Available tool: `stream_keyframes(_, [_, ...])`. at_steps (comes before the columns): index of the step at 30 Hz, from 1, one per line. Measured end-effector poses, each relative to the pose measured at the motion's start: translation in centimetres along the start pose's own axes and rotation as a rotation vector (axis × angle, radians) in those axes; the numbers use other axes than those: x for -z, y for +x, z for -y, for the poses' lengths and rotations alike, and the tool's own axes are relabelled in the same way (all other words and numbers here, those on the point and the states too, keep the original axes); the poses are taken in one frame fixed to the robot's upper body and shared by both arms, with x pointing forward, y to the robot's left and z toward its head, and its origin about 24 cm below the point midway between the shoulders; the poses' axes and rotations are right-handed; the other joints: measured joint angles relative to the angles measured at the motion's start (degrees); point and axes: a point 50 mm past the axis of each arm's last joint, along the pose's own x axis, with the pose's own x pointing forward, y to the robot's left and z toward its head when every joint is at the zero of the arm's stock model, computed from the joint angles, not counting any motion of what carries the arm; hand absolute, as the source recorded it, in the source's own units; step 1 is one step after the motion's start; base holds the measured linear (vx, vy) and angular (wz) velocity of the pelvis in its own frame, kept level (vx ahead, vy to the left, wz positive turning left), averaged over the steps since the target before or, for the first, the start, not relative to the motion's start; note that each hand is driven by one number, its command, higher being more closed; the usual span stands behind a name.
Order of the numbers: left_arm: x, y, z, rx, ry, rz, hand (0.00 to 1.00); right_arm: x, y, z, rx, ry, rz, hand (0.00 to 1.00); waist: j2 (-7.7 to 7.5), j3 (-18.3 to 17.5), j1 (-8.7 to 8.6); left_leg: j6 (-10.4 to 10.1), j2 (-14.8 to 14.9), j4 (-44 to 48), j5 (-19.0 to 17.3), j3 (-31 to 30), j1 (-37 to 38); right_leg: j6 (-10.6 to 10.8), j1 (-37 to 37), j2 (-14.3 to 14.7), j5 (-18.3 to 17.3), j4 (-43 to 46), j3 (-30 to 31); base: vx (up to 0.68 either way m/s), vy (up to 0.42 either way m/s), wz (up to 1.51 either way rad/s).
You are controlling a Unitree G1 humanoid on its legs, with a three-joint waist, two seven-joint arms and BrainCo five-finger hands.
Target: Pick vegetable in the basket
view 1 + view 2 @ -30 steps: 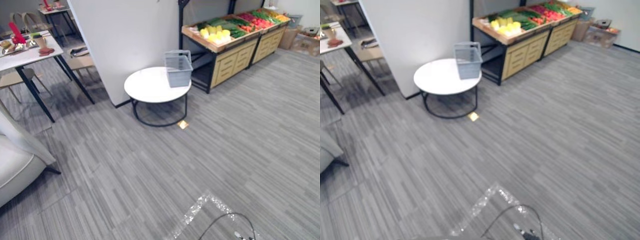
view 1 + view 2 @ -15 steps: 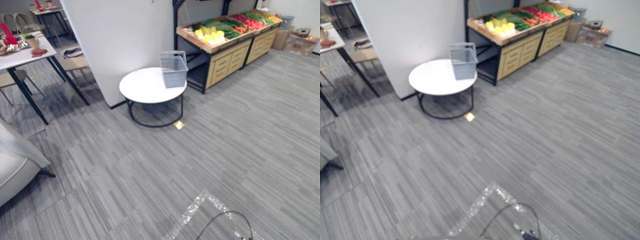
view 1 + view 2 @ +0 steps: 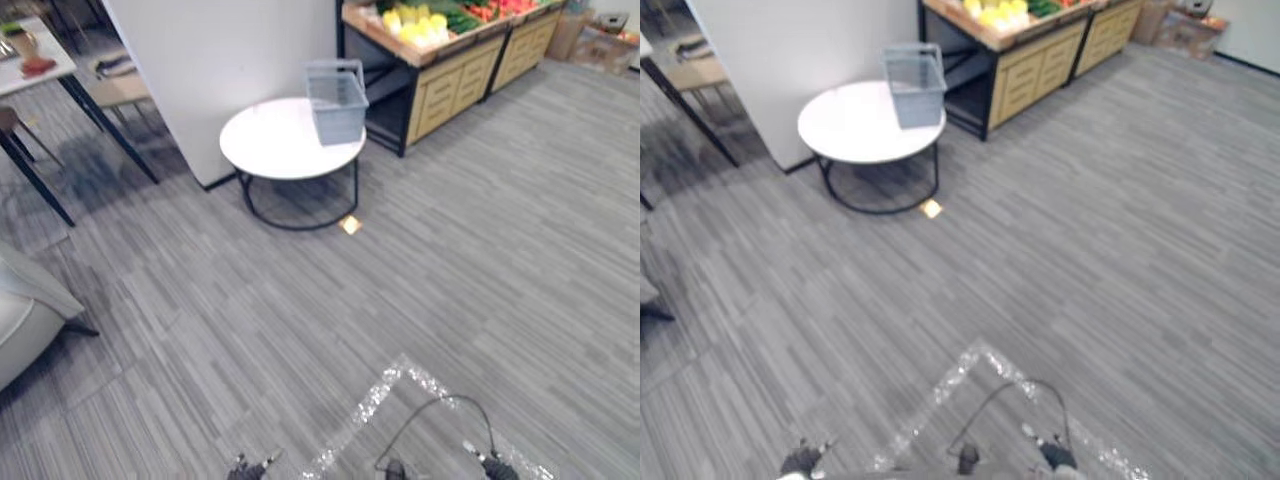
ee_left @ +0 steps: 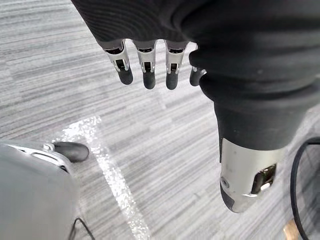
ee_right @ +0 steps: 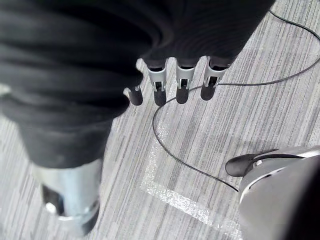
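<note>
A grey plastic basket (image 3: 336, 101) stands on the right edge of a round white table (image 3: 280, 145) far ahead of me. Behind it a wooden produce stand (image 3: 440, 70) carries yellow vegetables (image 3: 414, 22), with green and red ones further along. My left hand (image 4: 150, 60) hangs over the grey carpet, fingers straight and holding nothing. My right hand (image 5: 175, 75) hangs the same way over the carpet, fingers relaxed and holding nothing.
A white wall block (image 3: 220, 70) rises behind the round table. A dining table with black legs (image 3: 40, 110) and a chair (image 3: 115, 90) stand at the far left, a pale sofa (image 3: 25, 320) at the left edge. A small yellow tag (image 3: 349, 225) lies on the floor by the table.
The whole picture has shifted: the camera has tilted down and moved nearer, so the table, basket and stand sit higher in view. Nothing among the things has moved.
</note>
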Motion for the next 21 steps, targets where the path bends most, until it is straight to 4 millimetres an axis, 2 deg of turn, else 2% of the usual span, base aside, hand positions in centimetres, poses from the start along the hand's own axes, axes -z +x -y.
stream_keyframes(2, [-0.3, -0.1, 0.1, 0.002, -0.016, 0.019, 0.00, 0.1, 0.0, -0.3, -0.013, -0.014, 0.001, 0.00, -0.85, 0.45, 0.03, -0.60, 1.34, 12.24, -1.05, 0.40, -4.73, -0.95, 0.41, -0.52, -1.54, 1.67, 0.25, 0.03, -0.144, -0.01])
stream_keyframes(3, [-0.6, -0.2, 0.3, 0.004, -0.051, 0.040, 0.00, -0.1, -0.1, -0.1, -0.019, -0.034, 0.015, 0.00, -0.19, 0.74, 0.12, -0.03, 4.26, 26.79, 0.18, -0.11, -10.65, -1.84, 1.74, 0.18, -2.15, 1.85, 0.00, 0.10, -0.128, -0.19])
stream_keyframes(4, [-0.7, -0.2, 0.4, 0.002, -0.071, 0.043, 0.00, -0.3, 0.0, 0.0, -0.016, -0.037, 0.027, 0.00, 0.53, 1.18, 0.23, 0.91, 5.64, 31.91, 1.52, -0.39, -12.60, -2.29, 2.56, 0.68, -2.45, 2.09, -0.12, 0.11, -0.105, -0.22])
stream_keyframes(5, [-0.6, -0.3, 0.5, -0.002, -0.105, 0.041, 0.00, -0.6, 0.0, 0.2, -0.013, -0.039, 0.041, 0.00, 1.43, 1.74, 0.25, 2.76, 7.66, 38.40, 4.51, -0.37, -14.90, -2.51, 3.94, 1.39, -3.05, 2.37, -0.05, 0.12, -0.031, -0.19])
stream_keyframes(6, [-0.5, -0.4, 0.4, -0.014, -0.151, 0.044, 0.00, -0.5, -0.1, 0.3, -0.011, -0.040, 0.047, 0.00, 1.51, 1.88, 0.38, 3.94, 9.23, 44.79, 10.36, -0.36, -17.21, -2.96, 5.68, 1.68, -3.72, 2.30, 0.63, 0.18, -0.030, -0.19])
stream_keyframes(7, [-0.6, -0.5, 0.4, -0.015, -0.169, 0.050, 0.00, -0.5, -0.1, 0.1, -0.017, -0.045, 0.049, 0.00, 0.97, 2.23, 0.61, 3.82, 9.40, 47.14, 11.78, -0.30, -18.85, -3.32, 6.50, 1.64, -3.84, 2.13, 1.21, 0.24, -0.035, -0.27])
stream_keyframes(8, [-0.7, -0.6, 0.4, -0.019, -0.199, 0.059, 0.00, -0.6, -0.2, 0.1, -0.024, -0.070, 0.057, 0.00, 1.21, 2.23, 1.25, 3.10, 8.78, 49.14, 8.76, -0.96, -20.56, -3.79, 7.70, 1.32, -4.36, 1.85, 2.19, 0.27, -0.020, -0.31])
stream_keyframes(9, [-0.8, -0.7, 0.8, -0.014, -0.218, 0.066, 0.00, -1.1, -0.1, -0.2, -0.031, -0.070, 0.070, 0.00, 1.27, 2.23, 1.41, 2.47, 6.28, 46.57, 4.80, -2.96, -22.72, -3.20, 8.29, 0.86, -4.19, 1.28, 3.36, 0.23, -0.005, -0.32])
stream_keyframes(10, [-0.8, -0.8, 1.0, -0.011, -0.228, 0.069, 0.00, -1.3, 0.0, -0.4, -0.034, -0.070, 0.076, 0.00, 1.28, 2.23, 1.55, 2.26, 5.17, 43.66, 3.67, -3.83, -23.58, -3.03, 8.57, 0.61, -4.08, 0.59, 3.89, 0.24, 0.032, -0.40])
stream_keyframes(11, [-0.9, -0.8, 1.3, -0.009, -0.261, 0.073, 0.00, -1.9, 0.1, -0.9, -0.048, -0.075, 0.089, 0.00, 1.23, 2.24, 2.14, 2.43, 3.36, 35.29, 3.18, -4.76, -24.64, -2.61, 8.84, 0.13, -3.82, -0.65, 5.13, 0.28, 0.057, -0.54])
stream_keyframes(12, [-1.1, -0.8, 1.3, -0.009, -0.267, 0.084, 0.00, -2.3, 0.2, -1.7, -0.070, -0.088, 0.102, 0.00, 1.31, 2.29, 2.54, 1.96, 2.90, 23.98, 3.86, -4.88, -24.95, -2.11, 9.75, 0.02, -3.54, -2.22, 6.19, 0.31, 0.072, -0.60])
stream_keyframes(13, [-1.1, -0.9, 1.3, -0.008, -0.268, 0.086, 0.00, -2.4, 0.2, -2.1, -0.081, -0.094, 0.105, 0.00, 1.33, 2.27, 2.77, 1.73, 2.97, 18.12, 4.74, -4.92, -24.73, -1.74, 10.25, 0.02, -3.49, -3.00, 6.74, 0.36, 0.096, -0.54])
stream_keyframes(15, [-1.1, -1.0, 1.5, -0.007, -0.279, 0.089, 0.00, -2.3, 0.1, -2.7, -0.100, -0.107, 0.110, 0.00, 1.64, 2.34, 3.06, 0.11, 3.78, 1.00, 9.26, -5.99, -24.47, 0.71, 13.52, -0.21, -4.86, -4.61, 8.12, 0.41, 0.143, -0.36])
stream_keyframes(17, [-1.0, -1.1, 1.8, -0.006, -0.284, 0.088, 0.00, -2.4, 0.1, -2.6, -0.095, -0.114, 0.114, 0.00, 2.45, 1.91, 3.17, -0.07, 5.34, -1.99, 9.71, -6.23, -24.63, 2.94, 16.01, -0.55, -6.75, -5.80, 9.14, 0.47, 0.284, -0.47])
stream_keyframes(18, [-1.1, -1.1, 1.6, -0.010, -0.282, 0.091, 0.00, -2.4, 0.1, -2.6, -0.092, -0.114, 0.114, 0.00, 2.20, 1.71, 3.84, -0.11, 4.94, 0.70, 14.64, -5.54, -24.77, 3.55, 17.97, -2.43, -8.59, -6.33, 10.79, 0.58, 0.448, -0.67])
stream_keyframes(19, [-1.2, -1.1, 1.7, -0.009, -0.282, 0.097, 0.00, -2.4, 0.1, -2.7, -0.095, -0.113, 0.114, 0.00, 1.55, 1.38, 3.88, 0.16, 4.09, 1.96, 15.98, -5.23, -24.99, 4.04, 17.86, -3.70, -8.90, -5.78, 11.43, 0.58, 0.435, -0.71])
stream_keyframes(20, [-1.5, -1.1, 1.6, -0.008, -0.272, 0.111, 0.00, -2.5, 0.0, -3.5, -0.117, -0.118, 0.116, 0.00, -0.43, 0.19, 4.05, 0.92, 1.97, 2.55, 15.77, -4.34, -25.37, 4.36, 15.29, -6.04, -8.69, -2.30, 12.40, 0.47, 0.327, -0.48])
stream_keyframes(21, [-1.7, -1.0, 1.3, -0.012, -0.262, 0.121, 0.00, -2.5, 0.0, -3.7, -0.127, -0.118, 0.119, 0.00, -1.01, -0.20, 4.00, 1.91, 1.30, 2.21, 15.14, -3.45, -25.37, 5.27, 13.25, -6.93, -8.10, 0.42, 12.58, 0.47, 0.295, -0.42])
